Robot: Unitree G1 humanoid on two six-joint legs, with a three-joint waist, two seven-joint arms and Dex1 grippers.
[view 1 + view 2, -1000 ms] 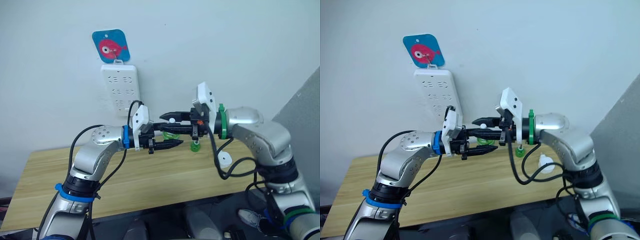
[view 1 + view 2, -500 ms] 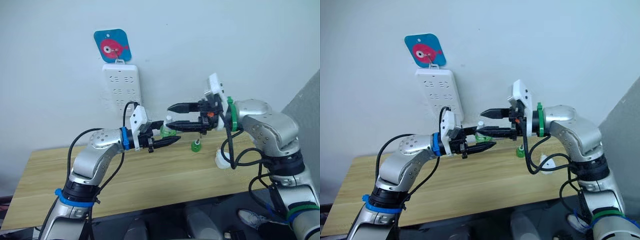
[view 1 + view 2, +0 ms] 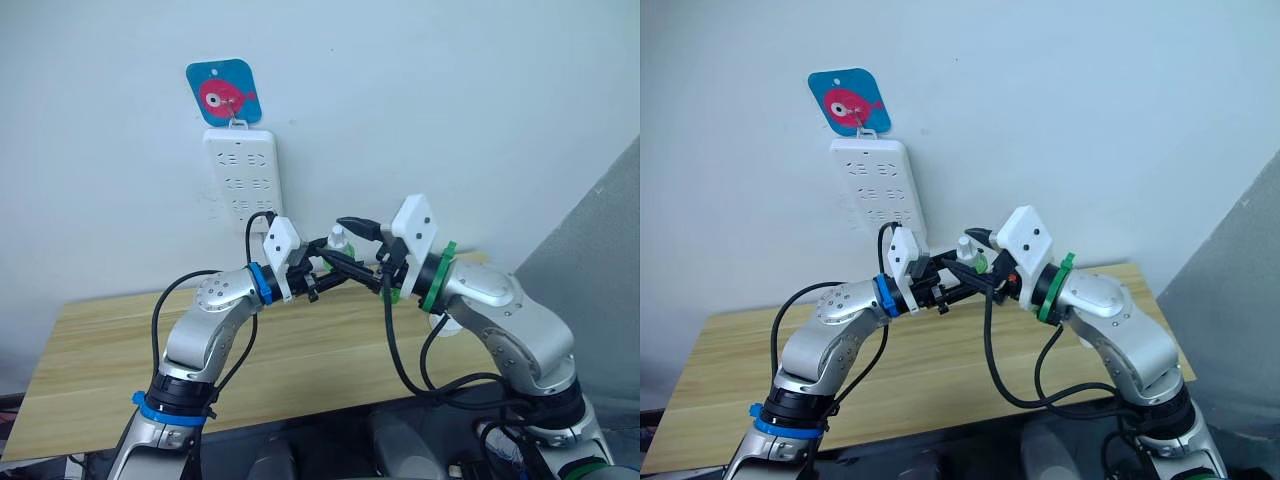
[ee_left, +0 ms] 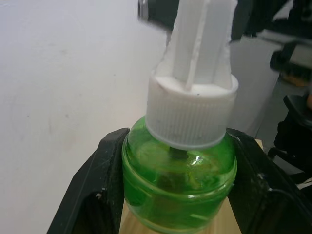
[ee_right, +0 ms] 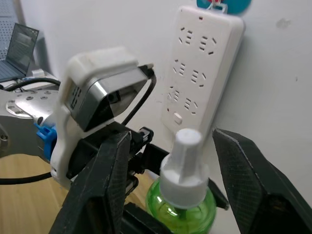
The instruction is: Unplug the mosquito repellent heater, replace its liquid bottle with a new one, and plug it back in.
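Note:
My left gripper is shut on the new one, a translucent green bottle with a white ribbed cap, and holds it upright in the air in front of the wall. My right gripper is open, with a finger on each side of the cap and not touching it. On the table, the liquid bottle is mostly hidden behind my right gripper. A bit of the white mosquito repellent heater shows behind my right forearm.
A long white power strip hangs on the wall under a blue fish sticker, just behind the grippers. The wooden table stretches below both arms. A grey panel stands at the right.
My right gripper has swung in from the right and lowered, so its open fingers now flank the cap. My left gripper has shifted the bottle a little, at about the same height.

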